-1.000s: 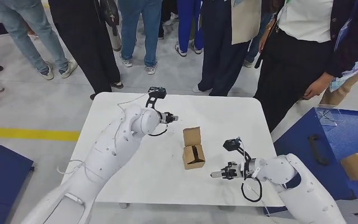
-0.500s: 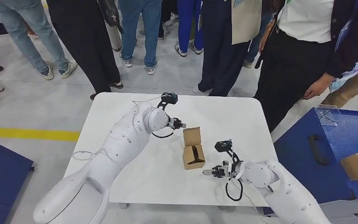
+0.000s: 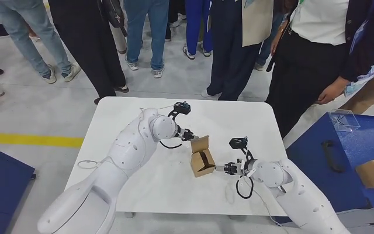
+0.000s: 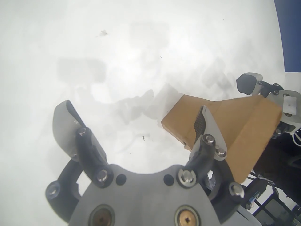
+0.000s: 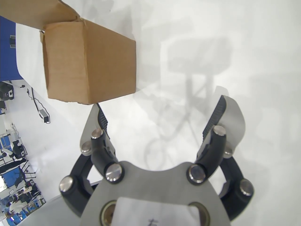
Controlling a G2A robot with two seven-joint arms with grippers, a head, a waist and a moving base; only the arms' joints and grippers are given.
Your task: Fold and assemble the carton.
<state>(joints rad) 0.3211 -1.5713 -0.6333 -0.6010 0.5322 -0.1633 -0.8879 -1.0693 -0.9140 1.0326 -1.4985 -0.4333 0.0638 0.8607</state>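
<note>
Spread left end effector (image 4: 135,109) beside carton (image 4: 231,128)

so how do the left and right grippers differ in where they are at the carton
The left gripper is at the carton's raised flap; the right gripper is at its body, on the opposite side. One left finger overlaps the flap; the right fingers sit just off a corner. Both are open, gripping nothing.

Small brown carton (image 3: 202,157) mid-table, partly assembled, 1 flap raised at far end, body skewed.
</note>
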